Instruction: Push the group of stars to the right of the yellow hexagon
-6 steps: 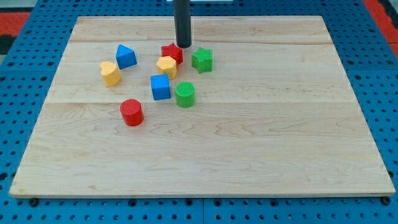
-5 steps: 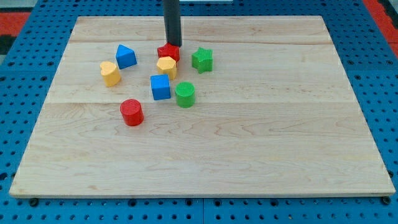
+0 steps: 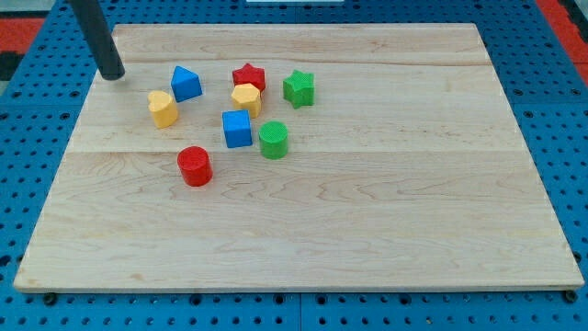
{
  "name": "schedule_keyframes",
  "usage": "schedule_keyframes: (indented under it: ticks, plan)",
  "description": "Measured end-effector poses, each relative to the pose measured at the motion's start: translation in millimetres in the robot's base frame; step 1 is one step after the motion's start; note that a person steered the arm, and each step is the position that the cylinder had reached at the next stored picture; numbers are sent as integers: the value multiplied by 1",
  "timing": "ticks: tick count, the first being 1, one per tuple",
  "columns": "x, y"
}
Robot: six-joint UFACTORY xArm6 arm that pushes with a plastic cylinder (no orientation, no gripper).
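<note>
The wooden board (image 3: 367,211) held everything. My tip (image 3: 112,75) stood at its upper left, well apart from the blocks (a bare rod, no jaws). The green star (image 3: 299,87) sat right of the red star (image 3: 248,75), which touched the yellow hexagon (image 3: 245,97). Both looked light, rigid, free-sliding; best pushed on their left faces.

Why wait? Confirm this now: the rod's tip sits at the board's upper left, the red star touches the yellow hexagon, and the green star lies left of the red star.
One error: in the camera view the green star lies to the right of the red star, not left. My tip is at the upper left, and the red star touches the yellow hexagon.
</note>
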State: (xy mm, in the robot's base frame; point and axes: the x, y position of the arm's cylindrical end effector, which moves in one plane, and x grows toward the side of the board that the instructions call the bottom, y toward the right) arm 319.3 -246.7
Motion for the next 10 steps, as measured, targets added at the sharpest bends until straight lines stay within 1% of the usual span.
schedule_keyframes:
  ticks: [1, 2, 4, 5, 6, 7, 8, 10]
  plan:
    - [-3, 67]
    - [-3, 119]
    - [-4, 205]
    - [-4, 213]
    - [-4, 252]
    - [-4, 275]
    - [-6, 279]
    - [-10, 307]
